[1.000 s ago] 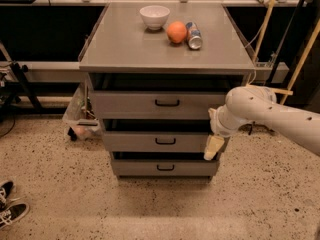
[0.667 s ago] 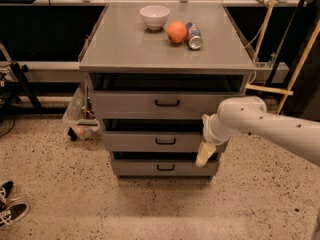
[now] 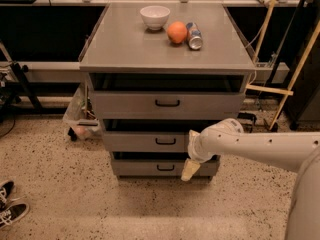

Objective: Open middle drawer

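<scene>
Three drawers (image 3: 130,104); jaws near middle drawer (image 3: 135,142)

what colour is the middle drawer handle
Black handle on the grey middle drawer, seen in the camera view. The gripper hangs low to its right.

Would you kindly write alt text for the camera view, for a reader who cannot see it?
A robot arm reaches in from the right, its gripper hanging before a grey three-drawer cabinet, to the lower right of the black handle of the middle drawer. A white bowl, an orange and a can sit on top.
</scene>
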`<state>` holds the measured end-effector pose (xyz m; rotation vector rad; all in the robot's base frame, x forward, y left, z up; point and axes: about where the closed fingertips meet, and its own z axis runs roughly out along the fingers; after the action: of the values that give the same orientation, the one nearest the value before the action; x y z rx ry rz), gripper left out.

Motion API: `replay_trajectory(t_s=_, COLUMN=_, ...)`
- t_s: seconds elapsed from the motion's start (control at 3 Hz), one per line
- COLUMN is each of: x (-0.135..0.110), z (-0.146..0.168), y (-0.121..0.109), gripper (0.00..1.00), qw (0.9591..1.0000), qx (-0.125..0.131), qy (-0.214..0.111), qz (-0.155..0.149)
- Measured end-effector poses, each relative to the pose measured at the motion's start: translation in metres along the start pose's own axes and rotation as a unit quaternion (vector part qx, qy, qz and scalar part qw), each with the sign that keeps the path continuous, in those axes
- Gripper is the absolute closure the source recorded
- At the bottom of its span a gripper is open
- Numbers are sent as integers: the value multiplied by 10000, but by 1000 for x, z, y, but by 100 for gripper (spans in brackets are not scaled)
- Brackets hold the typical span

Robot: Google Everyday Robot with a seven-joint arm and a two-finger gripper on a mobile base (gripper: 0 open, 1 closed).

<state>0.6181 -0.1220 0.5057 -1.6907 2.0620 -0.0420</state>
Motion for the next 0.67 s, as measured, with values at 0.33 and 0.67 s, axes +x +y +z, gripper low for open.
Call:
replay_trajectory(t_s=0.33, x=-3, z=30, y=-8, gripper=0, qw=10000, qx=30, qy=-18, qz=2)
replay_trajectory(t_s=0.67, x=-7, z=71, y=-38, gripper=0, qw=9995, qx=292, qy=112, qz=-32)
